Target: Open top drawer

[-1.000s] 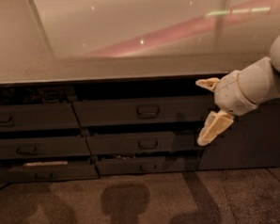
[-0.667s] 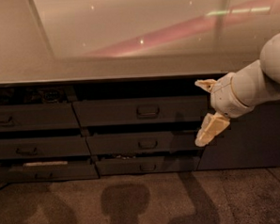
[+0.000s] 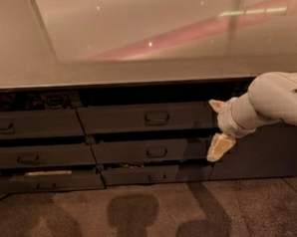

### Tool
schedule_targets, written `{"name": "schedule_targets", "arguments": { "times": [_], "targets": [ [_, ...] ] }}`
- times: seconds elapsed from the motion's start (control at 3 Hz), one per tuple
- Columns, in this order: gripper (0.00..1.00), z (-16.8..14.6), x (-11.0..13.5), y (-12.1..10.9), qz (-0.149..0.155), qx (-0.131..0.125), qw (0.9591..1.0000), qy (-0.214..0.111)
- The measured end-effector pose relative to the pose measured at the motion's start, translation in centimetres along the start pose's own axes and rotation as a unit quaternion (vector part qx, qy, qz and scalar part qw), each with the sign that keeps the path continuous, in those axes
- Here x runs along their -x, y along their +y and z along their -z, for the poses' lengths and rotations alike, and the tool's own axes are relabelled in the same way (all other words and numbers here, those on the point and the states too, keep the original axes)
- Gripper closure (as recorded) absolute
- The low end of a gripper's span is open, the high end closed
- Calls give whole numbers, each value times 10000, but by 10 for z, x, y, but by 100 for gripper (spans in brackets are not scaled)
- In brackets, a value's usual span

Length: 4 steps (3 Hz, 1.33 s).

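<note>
1. The glossy pale countertop (image 3: 136, 66) fills the upper half of the view, with a pink streak reflected across it.
2. The brown carpeted floor (image 3: 54, 220) runs along the bottom, with several rounded shadows on it.
3. Under the counter edge, dark drawer fronts stand in three rows, and a plain dark panel (image 3: 263, 157) closes the right end.
4. The top drawer (image 3: 118, 119) is the wide dark front in the middle of the upper row, with a dark gap above it. The middle drawer (image 3: 120, 153) lies directly below it.
5. The white robot arm (image 3: 280, 101) reaches in from the right edge.
6. The gripper (image 3: 212, 130) hangs at the top drawer's right end, jaws spread wide and holding nothing. Its upper finger overlaps that drawer's right end and its lower finger overlaps the middle drawer's.
7. The pull handle (image 3: 157, 118) sits at the centre of the top drawer's front, well left of the gripper.
</note>
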<state>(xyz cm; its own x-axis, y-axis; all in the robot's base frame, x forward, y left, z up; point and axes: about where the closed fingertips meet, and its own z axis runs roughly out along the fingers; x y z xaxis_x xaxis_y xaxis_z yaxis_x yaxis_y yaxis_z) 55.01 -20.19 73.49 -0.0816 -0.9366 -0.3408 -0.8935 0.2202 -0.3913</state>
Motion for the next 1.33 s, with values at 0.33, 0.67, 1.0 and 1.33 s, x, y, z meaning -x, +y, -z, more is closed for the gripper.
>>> {"name": "schedule_targets", "arguments": {
  "times": [0.33, 0.67, 1.0, 1.33],
  "targets": [
    [0, 0, 0, 0, 0, 0, 10000, 0],
    [0, -13, -9, -28, -270, 144, 9993, 234],
    [0, -30, -17, -80, -582, 291, 9960, 620],
    [0, -31, -17, -80, -582, 292, 9959, 621]
  ]
}}
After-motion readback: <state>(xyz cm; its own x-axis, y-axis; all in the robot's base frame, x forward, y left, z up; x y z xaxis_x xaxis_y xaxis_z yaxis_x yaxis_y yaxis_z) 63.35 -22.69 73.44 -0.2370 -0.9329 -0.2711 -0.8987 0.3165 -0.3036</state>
